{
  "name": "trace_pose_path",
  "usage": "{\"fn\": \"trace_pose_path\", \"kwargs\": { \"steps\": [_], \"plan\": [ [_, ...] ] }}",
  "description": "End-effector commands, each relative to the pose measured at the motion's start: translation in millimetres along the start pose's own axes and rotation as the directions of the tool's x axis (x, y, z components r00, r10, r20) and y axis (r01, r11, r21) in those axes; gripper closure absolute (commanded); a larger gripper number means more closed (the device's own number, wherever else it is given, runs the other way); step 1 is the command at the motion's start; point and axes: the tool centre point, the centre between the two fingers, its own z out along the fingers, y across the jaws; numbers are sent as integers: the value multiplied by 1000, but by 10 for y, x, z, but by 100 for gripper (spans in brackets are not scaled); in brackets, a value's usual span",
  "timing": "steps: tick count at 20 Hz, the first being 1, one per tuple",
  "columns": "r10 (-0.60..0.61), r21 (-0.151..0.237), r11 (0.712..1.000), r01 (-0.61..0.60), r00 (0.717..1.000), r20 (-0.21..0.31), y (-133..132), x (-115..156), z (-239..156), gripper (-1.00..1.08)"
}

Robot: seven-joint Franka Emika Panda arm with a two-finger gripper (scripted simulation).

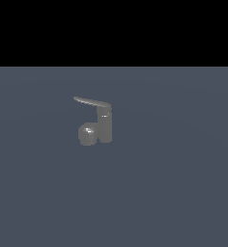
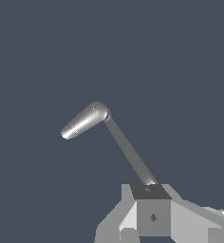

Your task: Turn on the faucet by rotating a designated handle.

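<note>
The floor (image 1: 174,193) was big, flat and dark blue-grey, and it filled most of the exterior view. The faucet (image 1: 104,126) stood alone on it, a bit toward the exterior view's left. It was small and dull grey, with a straight round post. A short fat spout (image 1: 88,135) stuck out low on the post. The handle (image 1: 91,102) lay flat on top of the post and got thin toward its tip, pointing to the exterior view's left. In the wrist view the gripper (image 2: 152,216) showed up close as pale grey blocks. I could not tell if its jaws were wide or narrow
</note>
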Motion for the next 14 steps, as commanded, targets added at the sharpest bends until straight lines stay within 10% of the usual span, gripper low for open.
{"fn": "trace_pose_path", "kwargs": {
  "steps": [1,14],
  "plan": [
    [60,0,998,-60,998,3,-126,77,121,108],
    [358,-13,934,-358,934,7,-733,403,854,108]
  ]
}}
